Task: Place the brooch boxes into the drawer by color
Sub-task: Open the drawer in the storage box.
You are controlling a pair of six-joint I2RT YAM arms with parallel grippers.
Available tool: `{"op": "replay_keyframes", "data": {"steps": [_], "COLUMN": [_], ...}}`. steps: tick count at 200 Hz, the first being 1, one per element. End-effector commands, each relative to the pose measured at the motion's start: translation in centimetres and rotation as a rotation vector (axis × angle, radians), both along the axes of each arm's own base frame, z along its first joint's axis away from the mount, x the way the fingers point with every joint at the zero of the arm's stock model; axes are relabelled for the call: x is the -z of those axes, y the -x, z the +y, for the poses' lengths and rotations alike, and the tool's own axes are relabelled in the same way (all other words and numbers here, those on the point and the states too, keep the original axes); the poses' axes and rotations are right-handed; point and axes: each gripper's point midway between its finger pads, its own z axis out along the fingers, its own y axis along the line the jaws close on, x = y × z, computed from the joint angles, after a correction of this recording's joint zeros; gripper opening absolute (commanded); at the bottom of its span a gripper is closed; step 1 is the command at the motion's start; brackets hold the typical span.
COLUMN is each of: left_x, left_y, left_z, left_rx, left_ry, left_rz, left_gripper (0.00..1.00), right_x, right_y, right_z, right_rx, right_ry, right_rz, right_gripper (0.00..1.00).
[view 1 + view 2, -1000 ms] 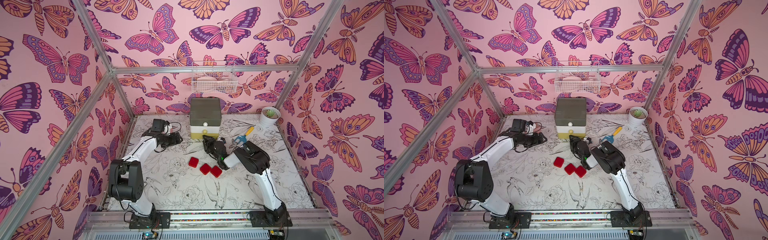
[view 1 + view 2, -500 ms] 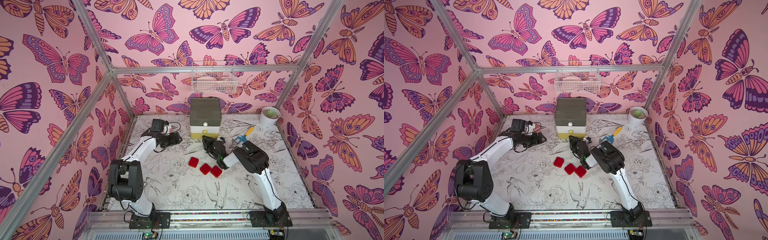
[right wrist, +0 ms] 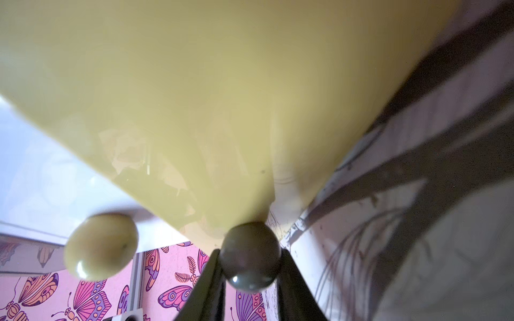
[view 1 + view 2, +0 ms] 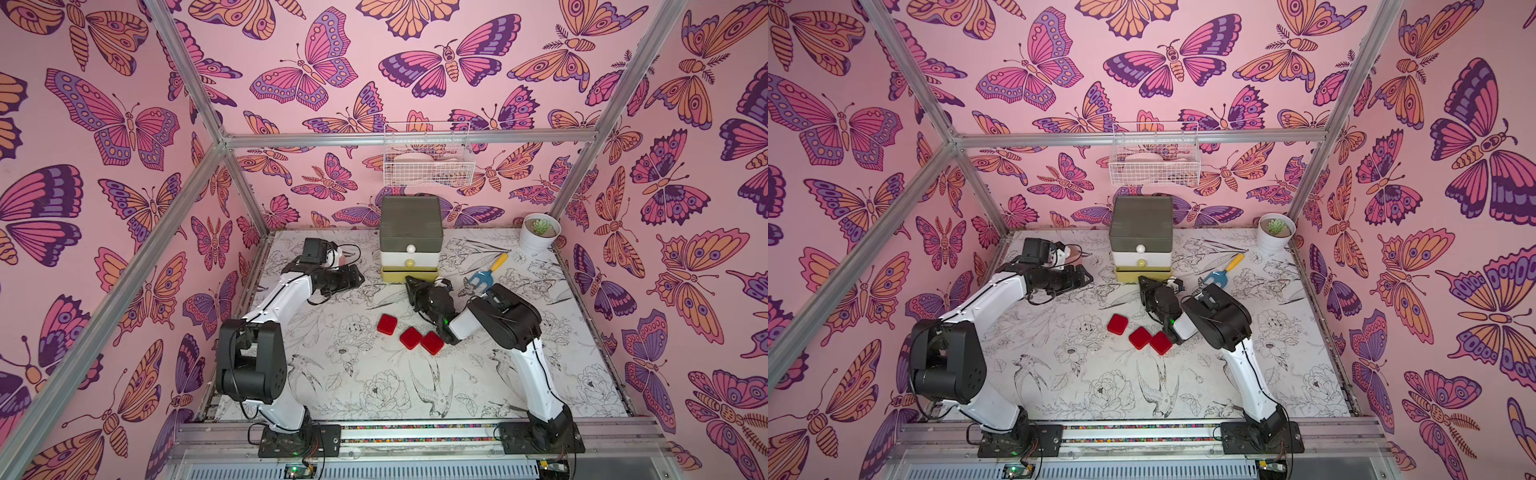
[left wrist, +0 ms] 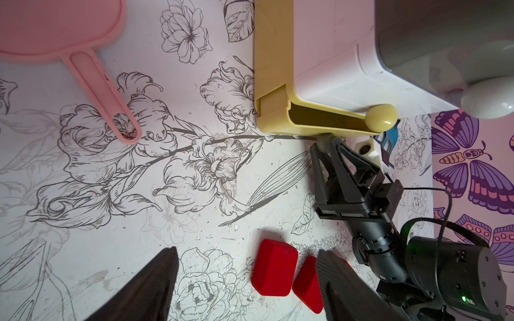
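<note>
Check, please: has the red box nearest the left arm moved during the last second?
No. In a top view the red box lies at the same spot, just as far from the drawer chest.

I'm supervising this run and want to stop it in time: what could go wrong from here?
The right jaws pinch only the round grey knob; they may slip off when pulling.
Nothing braces the drawer chest, so it might slide instead of opening.
The right arm sits beside the red brooch boxes and could sweep them.
</note>
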Motion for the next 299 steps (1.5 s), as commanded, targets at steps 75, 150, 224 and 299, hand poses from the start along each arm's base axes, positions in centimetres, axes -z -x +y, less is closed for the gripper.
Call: {"op": "replay_keyframes", "data": {"steps": [75, 150, 224, 299], "left_x": [-0.2, -0.7, -1.0, 1.1], "left_y": [0.5, 0.5, 1.4, 7.3], "left_z": [0.0, -0.1, -0.1, -1.6], "left_rx": [0.007, 0.005, -0.008, 0.083], "left_ry": [0.020, 0.024, 0.042, -0.070], "left_rz": [0.000, -0.009, 0.000, 0.090], "left_gripper": [0.84, 0.84, 0.84, 0.85], "right_x": [-1.8, -1.9, -5.5, -16.7], "right_y": [5.1, 8.6, 8.4, 9.5], "right_z": [-1.3, -1.1, 0.3, -3.5], "right_rx": [0.076, 0.075, 0.010, -0.095], "right_ry": [-0.076, -0.095, -0.081, 0.551], "right_rz": [0.092, 0.165, 0.092, -0.105], "right_gripper": [0.28, 0.29, 0.44, 0.64]}}
